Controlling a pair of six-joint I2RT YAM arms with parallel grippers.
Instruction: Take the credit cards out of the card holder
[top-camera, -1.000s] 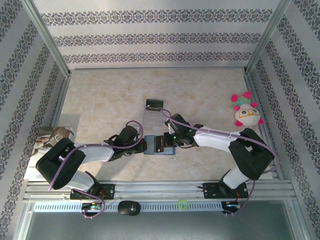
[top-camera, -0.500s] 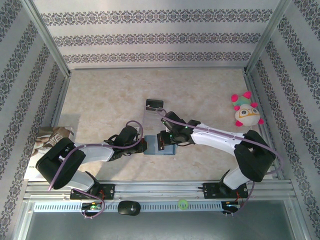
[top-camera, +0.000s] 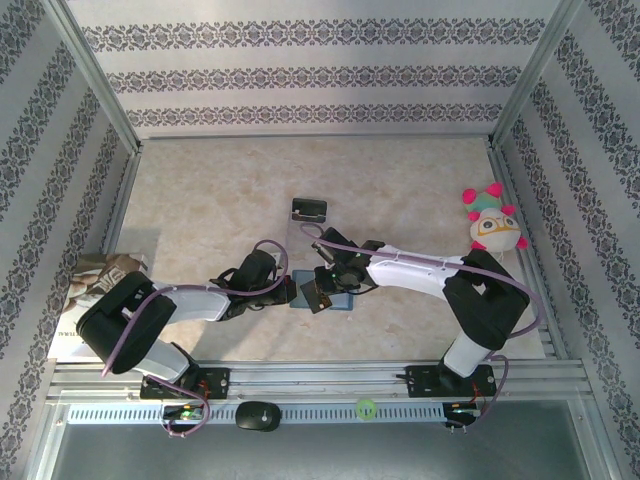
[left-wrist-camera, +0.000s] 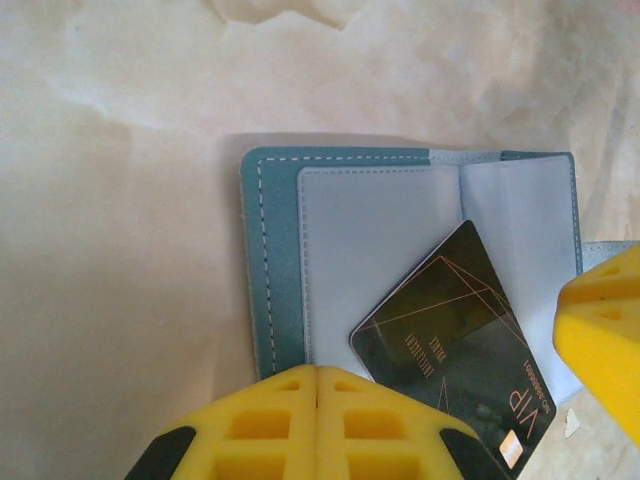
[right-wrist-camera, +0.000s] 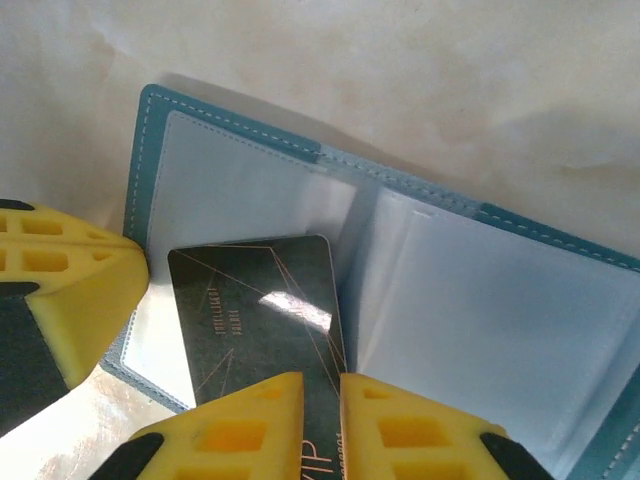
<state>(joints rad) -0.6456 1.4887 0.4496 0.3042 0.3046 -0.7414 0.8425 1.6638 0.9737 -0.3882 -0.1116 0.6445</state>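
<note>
Open card holder (left-wrist-camera: 275, 250) flat on table (left-wrist-camera: 120, 200); left gripper (left-wrist-camera: 316, 385) closed at its near edge; right gripper (right-wrist-camera: 321, 392), jaws a slit apart, over black VIP card (right-wrist-camera: 262, 310). Card looks stiff, slick: pinch its free corner.

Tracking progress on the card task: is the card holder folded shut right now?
No, the card holder lies spread open, pale inner pages up, a dark card on one.

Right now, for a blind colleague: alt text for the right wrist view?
A dark gold-lined card lies askew on the open teal card holder, beneath the right hand, its yellow fingers slightly parted. The left hand sits at the holder's edge.
</note>
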